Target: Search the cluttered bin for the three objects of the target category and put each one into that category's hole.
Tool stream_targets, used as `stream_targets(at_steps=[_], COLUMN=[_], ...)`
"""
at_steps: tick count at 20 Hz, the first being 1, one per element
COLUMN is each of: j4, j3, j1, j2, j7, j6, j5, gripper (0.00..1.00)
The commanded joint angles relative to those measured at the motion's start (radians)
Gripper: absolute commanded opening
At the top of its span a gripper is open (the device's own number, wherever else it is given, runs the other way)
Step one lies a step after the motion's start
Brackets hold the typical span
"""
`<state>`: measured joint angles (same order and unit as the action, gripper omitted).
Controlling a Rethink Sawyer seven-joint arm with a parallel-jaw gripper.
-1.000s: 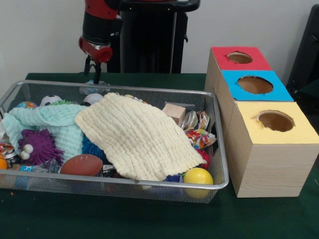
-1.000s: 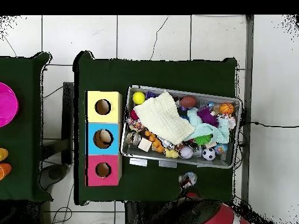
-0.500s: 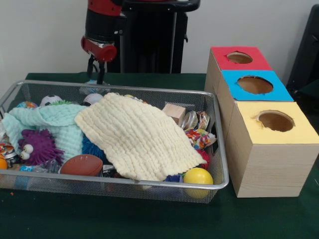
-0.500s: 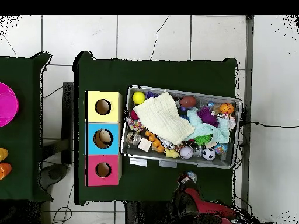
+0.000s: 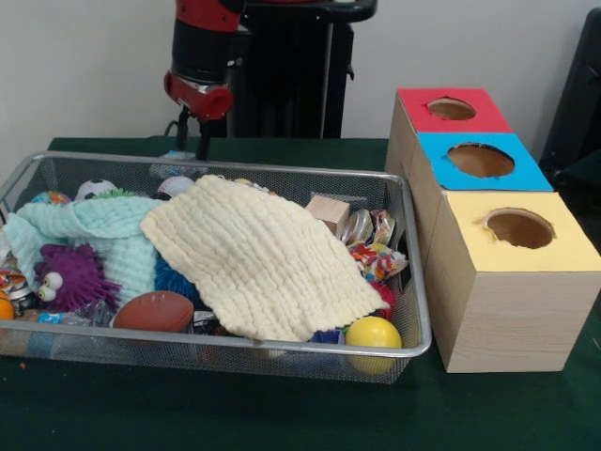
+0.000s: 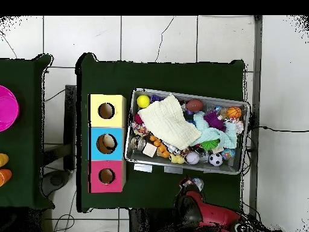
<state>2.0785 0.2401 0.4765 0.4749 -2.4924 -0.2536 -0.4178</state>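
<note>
Compared with a second ago, the red and black arm has shifted toward the boxes, carrying its claw (image 5: 193, 138) sideways while it hangs behind the bin's far rim; its two thin black prongs stand a little apart, holding nothing. Below and in front of the claw sits the wire mesh bin (image 5: 413, 282), crammed with toys. To the claw's right in the front view stand three wooden boxes with round holes, topped red (image 5: 413, 111), blue (image 5: 526, 174) and yellow (image 5: 573, 254). A cream cloth (image 5: 258, 258) drapes the bin's middle, in front of the claw; a mint cloth (image 5: 103, 230) lies beside it. Farthest from the claw, at the near rim, rest a brown toy football (image 5: 155, 310) and a yellow ball (image 5: 373, 333).
</note>
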Motion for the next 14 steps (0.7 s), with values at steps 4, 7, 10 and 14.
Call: stream_targets(at_steps=[4, 7, 10, 14], j4=[-0.147, -0.156, -0.156, -0.158], j3=[-0.082, -0.070, -0.068, -0.063], j1=[-0.030, -0.040, -0.043, -0.048], j2=[-0.101, -0.128, -0.130, -0.136], j7=[-0.076, -0.075, -0.073, -0.071], j6=[0.091, 0.096, 0.098, 0.094], j5=[0.102, 0.118, 0.125, 0.136], gripper=[1.00, 1.00, 1.00, 1.00])
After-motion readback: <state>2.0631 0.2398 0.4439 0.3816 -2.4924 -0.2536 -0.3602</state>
